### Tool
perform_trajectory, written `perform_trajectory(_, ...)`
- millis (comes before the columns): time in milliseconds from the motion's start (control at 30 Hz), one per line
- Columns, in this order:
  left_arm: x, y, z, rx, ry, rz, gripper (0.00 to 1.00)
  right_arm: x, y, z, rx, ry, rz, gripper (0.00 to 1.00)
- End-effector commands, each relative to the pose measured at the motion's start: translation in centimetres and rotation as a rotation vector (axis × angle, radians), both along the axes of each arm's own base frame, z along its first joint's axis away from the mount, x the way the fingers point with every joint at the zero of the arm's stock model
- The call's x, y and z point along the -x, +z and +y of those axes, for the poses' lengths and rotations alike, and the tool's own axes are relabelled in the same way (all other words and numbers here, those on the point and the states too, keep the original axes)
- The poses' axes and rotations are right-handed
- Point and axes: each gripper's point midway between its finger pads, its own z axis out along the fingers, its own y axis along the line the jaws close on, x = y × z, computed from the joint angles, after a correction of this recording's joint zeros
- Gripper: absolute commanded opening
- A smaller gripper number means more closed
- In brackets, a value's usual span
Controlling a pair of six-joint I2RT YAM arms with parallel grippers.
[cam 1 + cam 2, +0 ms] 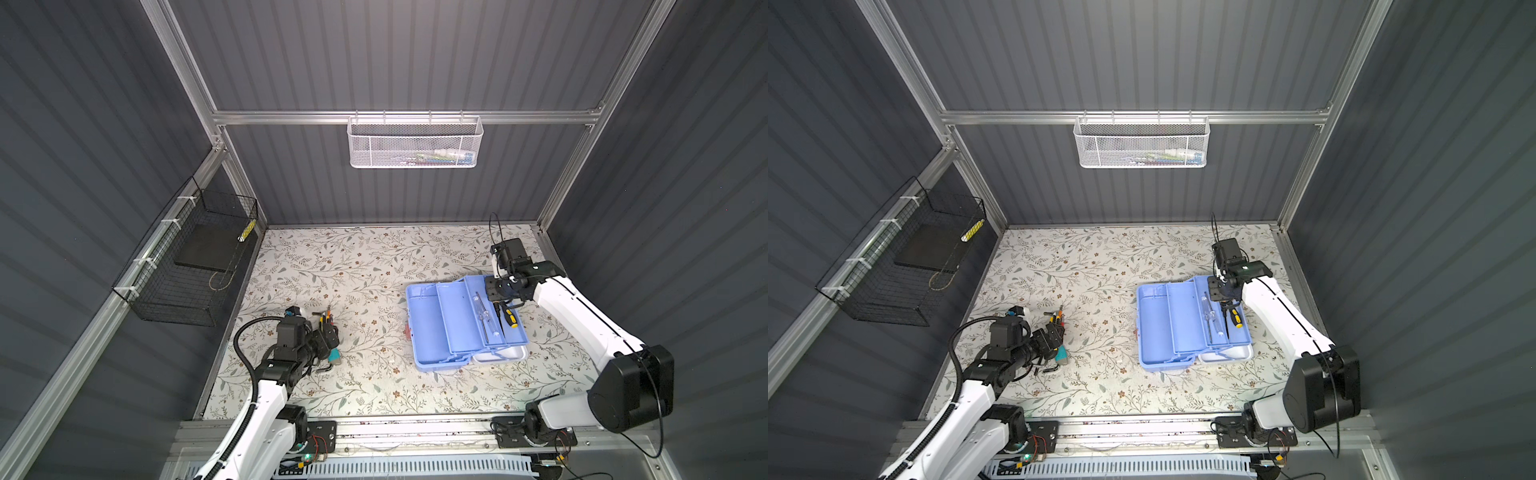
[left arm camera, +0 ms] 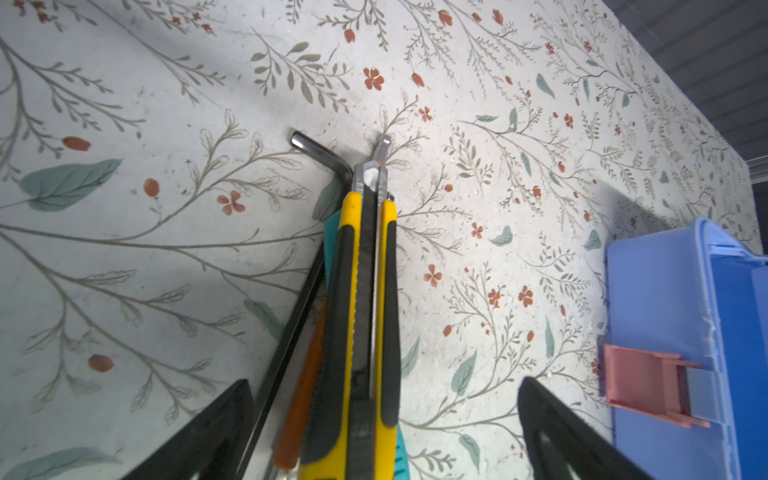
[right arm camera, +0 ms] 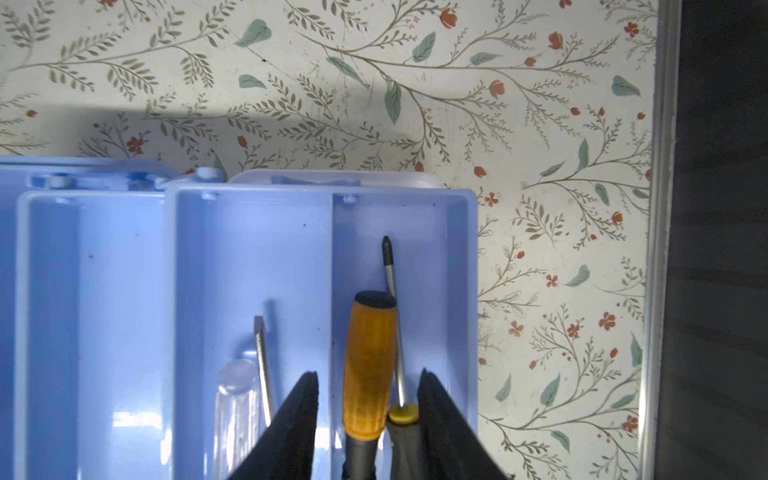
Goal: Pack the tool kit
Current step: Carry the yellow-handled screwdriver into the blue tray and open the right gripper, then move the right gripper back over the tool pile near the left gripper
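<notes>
A flower-patterned tabletop (image 1: pixel 353 266) sits inside a grey-walled booth, with two robot arms reaching in from the near edge. The tool kit (image 1: pixel 430 328), a light blue plastic case, stands open on the right half of the tabletop, its trays fanned out towards the right.

The right tool (image 3: pixel 368 374) hangs over the rightmost tray. Its jaws are partly apart on either side of two screwdrivers lying side by side in the tray's right compartment. One is a yellow-handled screwdriver (image 3: pixel 368 365) and the other a slim screwdriver (image 3: pixel 395 332) with a cross tip. A gap shows between one jaw and the yellow handle. A clear-handled screwdriver (image 3: pixel 235 399) lies in the neighbouring compartment.

On the left half of the tabletop, well apart from the case, the left tool (image 2: pixel 384 384) sits low over a small heap of tools, jaws wide apart. Between them lies a yellow and black utility knife (image 2: pixel 365 270), with a bent hex key (image 2: pixel 320 156) just beside it.

A white mesh basket (image 1: pixel 415 145) hangs on the far wall, and a black wire basket (image 1: pixel 195 266) on the left wall.
</notes>
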Motion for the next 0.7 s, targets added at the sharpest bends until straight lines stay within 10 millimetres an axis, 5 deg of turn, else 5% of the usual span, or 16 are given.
perform_trajectory(0,-0.7,1.9,-0.7,0.066,0.006,-0.002,0.99,0.4,3.2,2.5,-0.186,0.037,-0.087,0.44)
perform_trajectory(167,-0.2,1.7,-1.1,0.108,0.018,0.049,0.99,2.1,5.3,6.2,-0.446,0.110,-0.145,0.45)
perform_trajectory(500,-0.8,-0.4,-1.7,0.095,-0.014,0.138,0.99,4.2,6.2,8.0,-0.544,0.163,-0.136,0.47)
perform_trajectory(667,-2.0,0.2,-3.2,0.127,-0.042,0.085,0.99,4.2,5.6,8.2,-0.544,0.167,-0.131,0.47)
